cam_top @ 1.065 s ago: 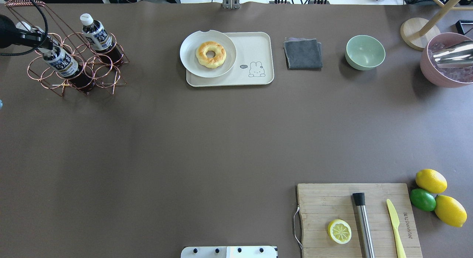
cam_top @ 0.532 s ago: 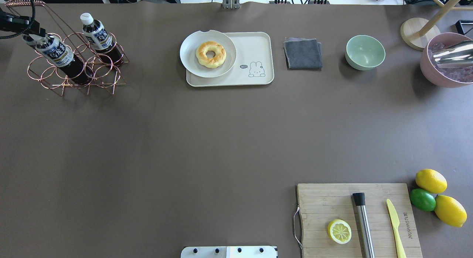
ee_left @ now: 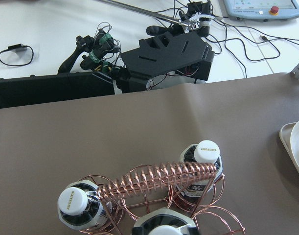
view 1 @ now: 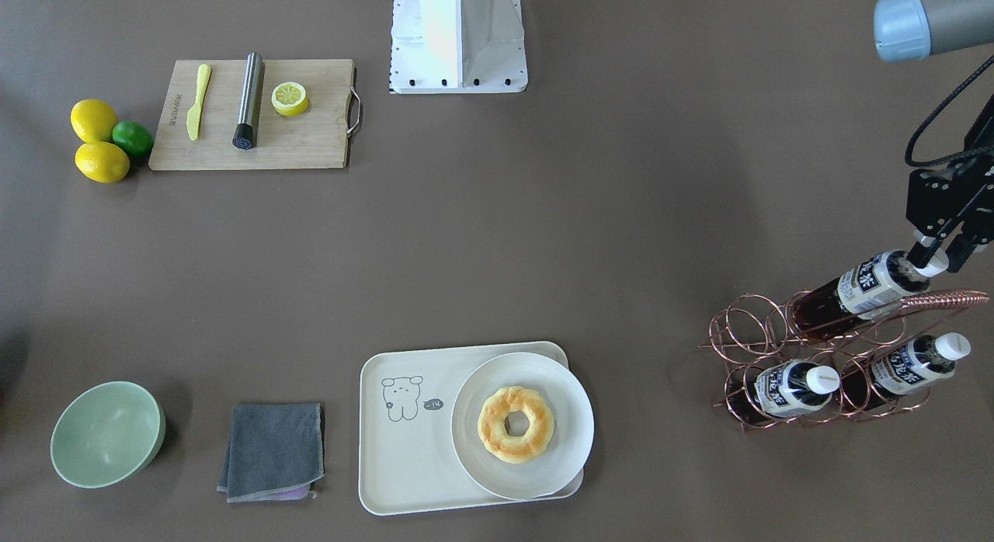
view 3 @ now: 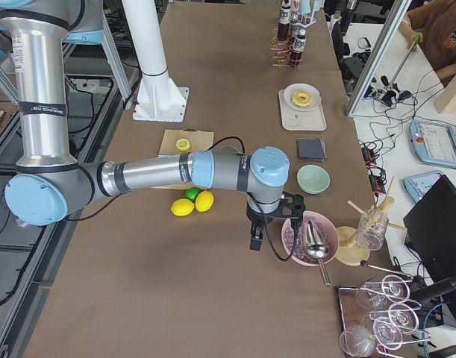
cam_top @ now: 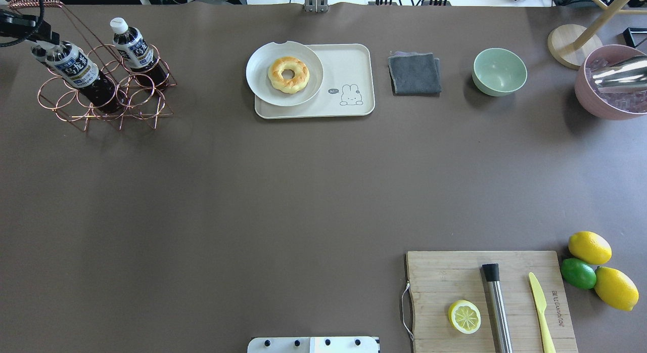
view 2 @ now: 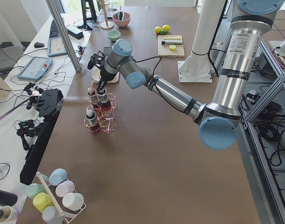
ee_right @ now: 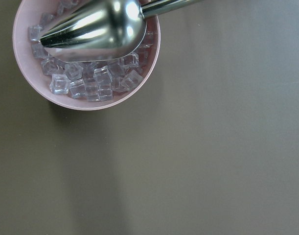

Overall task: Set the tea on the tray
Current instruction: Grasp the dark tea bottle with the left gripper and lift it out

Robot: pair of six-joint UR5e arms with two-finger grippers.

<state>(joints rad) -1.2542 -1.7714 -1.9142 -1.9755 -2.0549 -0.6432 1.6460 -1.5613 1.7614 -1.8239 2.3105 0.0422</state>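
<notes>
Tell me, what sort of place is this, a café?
Probably a robotics lab staged as a drinks counter: the left end effector grips a tea bottle in a copper rack, a control pendant lies nearby, and a plated doughnut sits on a tray.

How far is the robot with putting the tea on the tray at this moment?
Done: the left gripper grips one tea by its cap. In hand: that bottle leans, its base inside the rack. Left: lift it clear, carry it to the tray and set it on the bare part beside the plate. No bottle is on the tray yet.
</notes>
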